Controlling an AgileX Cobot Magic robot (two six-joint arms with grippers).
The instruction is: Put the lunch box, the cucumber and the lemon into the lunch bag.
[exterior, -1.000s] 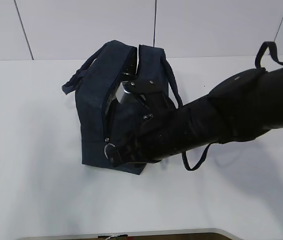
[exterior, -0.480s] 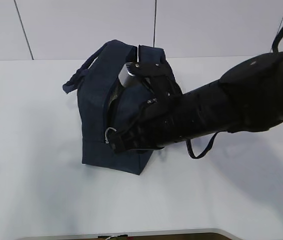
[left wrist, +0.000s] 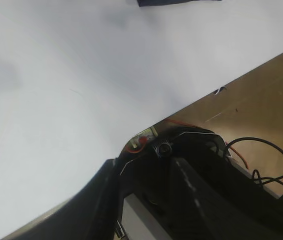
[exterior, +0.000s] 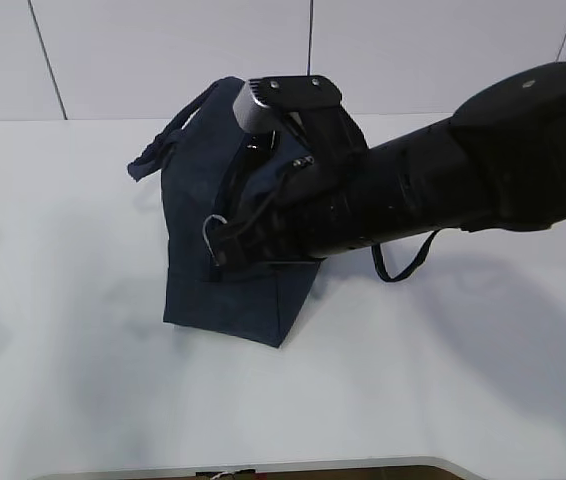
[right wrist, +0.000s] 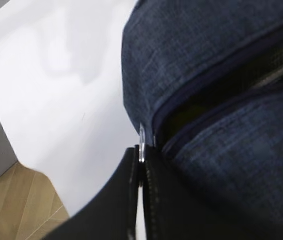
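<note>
The dark navy lunch bag [exterior: 198, 190] stands on the white table, its zipper slit partly open. My right gripper [exterior: 223, 250] reaches across from the right and is shut on the bag's metal ring pull [exterior: 209, 230]. The right wrist view shows the ring [right wrist: 141, 142] pinched between the jaws of the right gripper [right wrist: 142, 159], at the end of the bag's [right wrist: 206, 55] dark slit. My left gripper [left wrist: 146, 210] is open and empty over the table's front edge, out of the exterior view. Lunch box, cucumber and lemon are not visible.
One loop handle [exterior: 403, 268] is hidden on the bag's right side behind my right arm, another [exterior: 158, 155] lies at its back left. The left wrist view shows the table edge [left wrist: 191, 100], wooden floor [left wrist: 261, 90] and cables below.
My right arm has risen and pulled the ring pull upward and back along the bag. The bag's front has lifted and stands taller; the silver lining no longer shows.
</note>
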